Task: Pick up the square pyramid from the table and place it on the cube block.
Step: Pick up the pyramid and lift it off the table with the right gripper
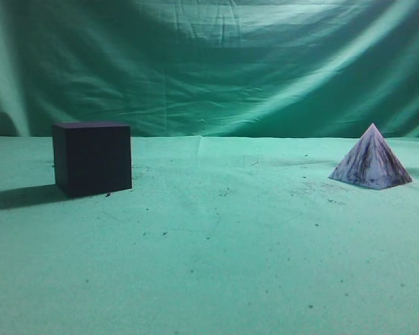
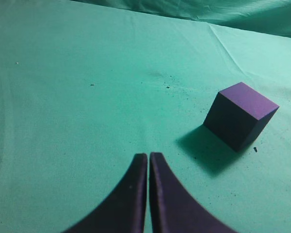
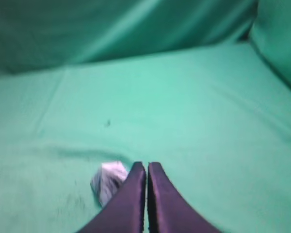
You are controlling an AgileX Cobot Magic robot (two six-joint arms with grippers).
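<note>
The left gripper (image 2: 148,156) hangs above the surface (image 2: 87,97) with its two dark fingers pressed together, only a thin slit between them, clenched on nothing. In the left wrist view the cube block (image 2: 240,114) sits ahead and to the right of those fingertips, well apart from them, flat on the cloth with a shadow cast toward the camera.

The right gripper (image 3: 146,166) is likewise clenched and empty, its fingers meeting at a narrow seam. In the blurred right wrist view the square pyramid (image 3: 108,179) lies just left of and below the fingertips, partly hidden behind the left finger; whether the finger touches it cannot be told.

In the exterior view neither arm shows. The cube block (image 1: 92,158) stands toward the left edge of the surface (image 1: 216,265), nearer the far edge than the front edge. The square pyramid (image 1: 371,158) stands upright on its base near the right edge, at about the same depth, white with dark streaks. The two are well apart, with bare speckled cloth between them. Wrinkled green backdrop (image 1: 209,63) rises behind the far edge.
</note>
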